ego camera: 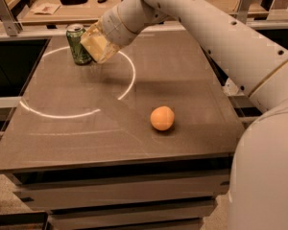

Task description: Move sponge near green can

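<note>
On the far left I see the green can (77, 44). It stands straight up near the back left corner of the counter (192, 85), and it has a silver top.

Just to the right of the can is the sponge (93, 42). It is pale yellow and tilted, with one corner pointing down. My hand (99, 51) is clamped on the sponge and holds it up in the air above the counter. The sponge is right beside the can, and from here a bit of it covers the can's right side. I cannot tell if the two touch. A faint shadow (108, 78) lies on the counter under the hand.

A thin bright line of light (62, 114) curves across the left part of the brown counter, like part of a ring.

More to the right, near the middle of the counter and closer to me, lies a round orange (162, 118). It is well apart from the can and the sponge.

My white arm (206, 28) reaches in from the right side, goes over the back of the counter and ends at the hand. At the bottom right is the big white robot body (264, 176).

Behind all this, at the top left, is a back counter (33, 17) made of wood. It has a few small things on it that I cannot make out.
</note>
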Controlling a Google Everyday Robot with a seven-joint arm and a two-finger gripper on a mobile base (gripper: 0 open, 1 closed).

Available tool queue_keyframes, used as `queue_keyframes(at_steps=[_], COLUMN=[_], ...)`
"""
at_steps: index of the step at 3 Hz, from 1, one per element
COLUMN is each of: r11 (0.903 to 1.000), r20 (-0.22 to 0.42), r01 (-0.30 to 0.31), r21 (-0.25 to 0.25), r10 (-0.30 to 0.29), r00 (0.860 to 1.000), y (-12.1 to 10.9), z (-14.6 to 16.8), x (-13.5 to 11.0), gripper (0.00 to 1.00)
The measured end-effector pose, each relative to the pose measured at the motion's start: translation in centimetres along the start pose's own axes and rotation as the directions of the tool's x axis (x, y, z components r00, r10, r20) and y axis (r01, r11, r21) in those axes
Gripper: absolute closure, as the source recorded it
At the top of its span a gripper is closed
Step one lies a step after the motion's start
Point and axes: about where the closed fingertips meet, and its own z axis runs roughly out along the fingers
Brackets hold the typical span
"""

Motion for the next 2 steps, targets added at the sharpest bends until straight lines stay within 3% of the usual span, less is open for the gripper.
queue_keyframes(at_steps=[1,2], r11=[0.9984,0.9969], r20=[-0.017,-0.022], r01=[-0.055,-0.079], r21=[0.011,-0.008], r10=[0.055,0.078], r00=[0.998,0.997], y=[-0.2,0.3], z=[1.3,2.6], x=[0.7,1.2], gripper=[1.0,1.0])
